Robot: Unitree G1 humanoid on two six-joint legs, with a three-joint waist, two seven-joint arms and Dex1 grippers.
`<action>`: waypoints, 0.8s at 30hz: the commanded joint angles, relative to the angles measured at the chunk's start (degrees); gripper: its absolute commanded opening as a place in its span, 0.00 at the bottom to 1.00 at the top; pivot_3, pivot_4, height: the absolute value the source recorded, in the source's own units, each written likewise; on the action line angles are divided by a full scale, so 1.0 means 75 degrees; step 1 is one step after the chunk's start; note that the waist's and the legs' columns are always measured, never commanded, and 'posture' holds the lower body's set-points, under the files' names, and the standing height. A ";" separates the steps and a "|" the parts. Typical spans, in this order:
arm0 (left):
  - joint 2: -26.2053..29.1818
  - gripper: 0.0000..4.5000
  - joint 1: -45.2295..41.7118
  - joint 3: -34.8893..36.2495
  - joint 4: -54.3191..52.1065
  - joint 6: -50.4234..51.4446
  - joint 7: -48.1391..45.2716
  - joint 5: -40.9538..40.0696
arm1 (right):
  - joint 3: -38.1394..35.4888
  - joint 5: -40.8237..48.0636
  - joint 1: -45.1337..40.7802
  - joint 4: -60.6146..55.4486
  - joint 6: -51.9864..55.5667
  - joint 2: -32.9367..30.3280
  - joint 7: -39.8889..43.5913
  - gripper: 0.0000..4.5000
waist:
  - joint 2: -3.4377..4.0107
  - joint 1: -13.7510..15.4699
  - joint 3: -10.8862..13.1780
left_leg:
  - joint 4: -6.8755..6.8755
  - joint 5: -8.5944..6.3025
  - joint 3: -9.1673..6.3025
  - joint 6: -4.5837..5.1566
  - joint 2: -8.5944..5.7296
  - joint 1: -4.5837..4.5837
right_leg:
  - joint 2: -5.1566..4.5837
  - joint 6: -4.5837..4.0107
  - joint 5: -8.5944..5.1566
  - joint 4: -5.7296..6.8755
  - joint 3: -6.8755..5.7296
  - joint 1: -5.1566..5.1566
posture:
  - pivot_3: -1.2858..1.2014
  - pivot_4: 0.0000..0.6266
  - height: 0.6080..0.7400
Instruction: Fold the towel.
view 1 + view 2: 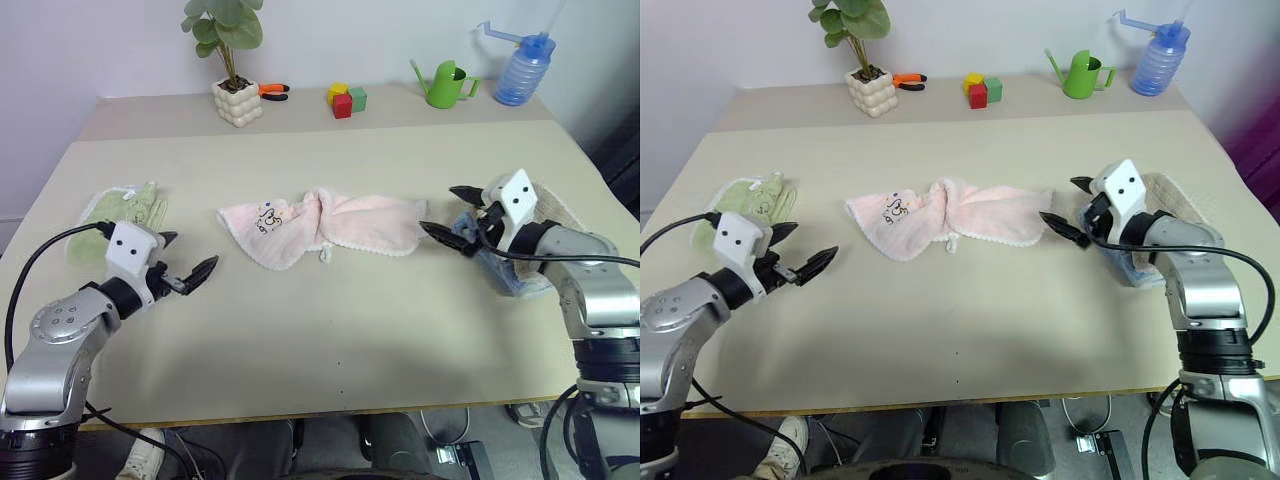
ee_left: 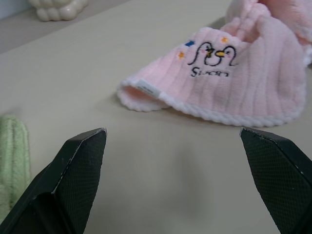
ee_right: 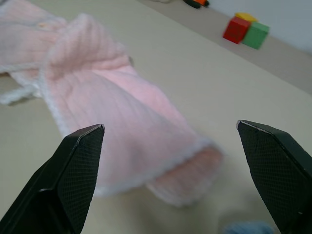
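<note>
The pale pink towel (image 1: 320,227) lies bunched in the middle of the table, with white scalloped edging, a small dark cartoon print (image 2: 210,53) near its left end and a little loop (image 1: 325,257) at its front edge. My left gripper (image 1: 187,256) hovers open to the left of the towel, apart from it, its fingers (image 2: 80,161) spread wide. My right gripper (image 1: 455,215) is open just off the towel's right end (image 3: 185,170), nothing between its fingers (image 3: 80,156).
A light green towel (image 1: 118,215) lies at the left edge, a beige-brown towel (image 1: 555,207) and a blue cloth (image 1: 512,275) under my right arm. Along the back stand a potted plant (image 1: 232,60), orange pliers (image 1: 272,91), coloured blocks (image 1: 346,99), a green watering can (image 1: 445,84) and a blue bottle (image 1: 524,68).
</note>
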 commanded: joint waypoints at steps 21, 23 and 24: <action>0.0320 1.00 -0.0444 -0.1856 -0.1095 0.0062 -0.0799 0.0213 | 0.0482 0.0134 0.0261 -0.0635 0.0036 0.0171 0.0309 0.99 | 0.0000 0.0013 0.0000 | 0.0001 0.0000 0.0000 0.0000 -0.0001 0.0000 | 0.0000 0.0000 0.0000 -0.0001 0.0000 0.0002 | 0.52 0.24 0.94; 0.0372 1.00 -0.0944 -0.2802 -0.0716 -0.0308 -0.0747 0.1122 | 0.0390 0.0171 0.0330 -0.0722 -0.0029 0.0307 0.0137 0.99 | 0.0000 0.0023 0.0000 | 0.0001 0.0000 0.0000 0.0000 -0.0001 0.0000 | 0.0000 0.0000 0.0000 -0.0001 0.0000 0.0003 | 0.52 0.24 0.94; 0.0353 1.00 -0.1208 -0.3218 -0.0468 -0.0429 -0.0692 0.1523 | 0.0353 0.0161 0.0355 -0.0723 -0.0080 0.0357 0.0076 0.99 | 0.0000 0.0057 0.0000 | 0.0001 0.0000 0.0000 0.0000 -0.0002 0.0000 | 0.0000 0.0000 0.0000 -0.0002 0.0000 0.0003 | 0.52 0.24 0.94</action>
